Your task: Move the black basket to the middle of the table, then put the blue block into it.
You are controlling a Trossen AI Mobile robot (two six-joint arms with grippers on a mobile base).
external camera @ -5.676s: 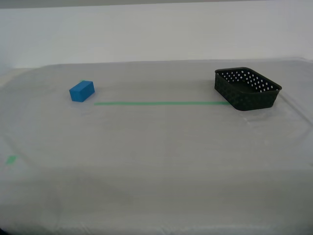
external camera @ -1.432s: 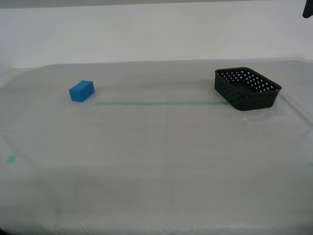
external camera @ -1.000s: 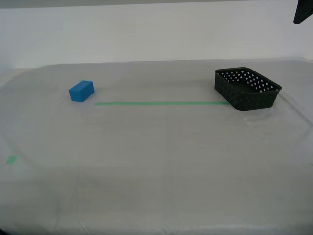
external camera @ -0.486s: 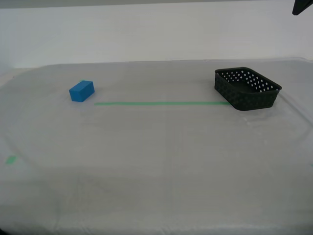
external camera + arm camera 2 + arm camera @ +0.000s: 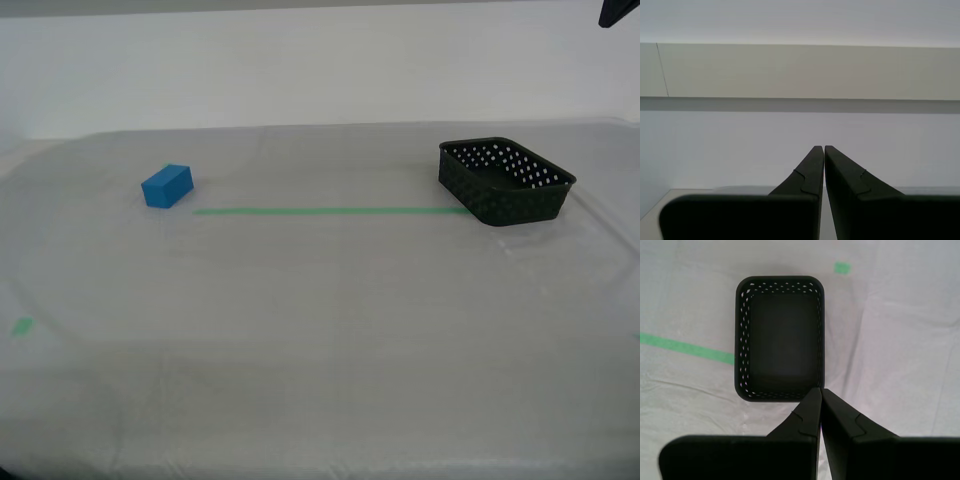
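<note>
The black basket [image 5: 505, 181] stands empty on the table [image 5: 320, 330] at the exterior view's right, at the end of the green tape line [image 5: 330, 210]. The blue block [image 5: 167, 186] lies at the exterior view's left, past the line's other end. My first gripper [image 5: 820, 390] is shut and empty, high above the basket [image 5: 780, 337], its tips over the basket's rim. A dark bit of an arm [image 5: 620, 12] shows at the exterior view's top right corner. My second gripper [image 5: 821, 148] is shut and empty, facing a white wall, away from the table.
A small green tape mark [image 5: 20, 326] lies near the table's edge at the exterior view's left; another [image 5: 842, 267] lies beyond the basket in the first wrist view. A white wall [image 5: 300, 70] stands behind the table.
The dark arm tip entered at the exterior view's top right corner and shifted slightly there. The basket and the blue block have not moved.
</note>
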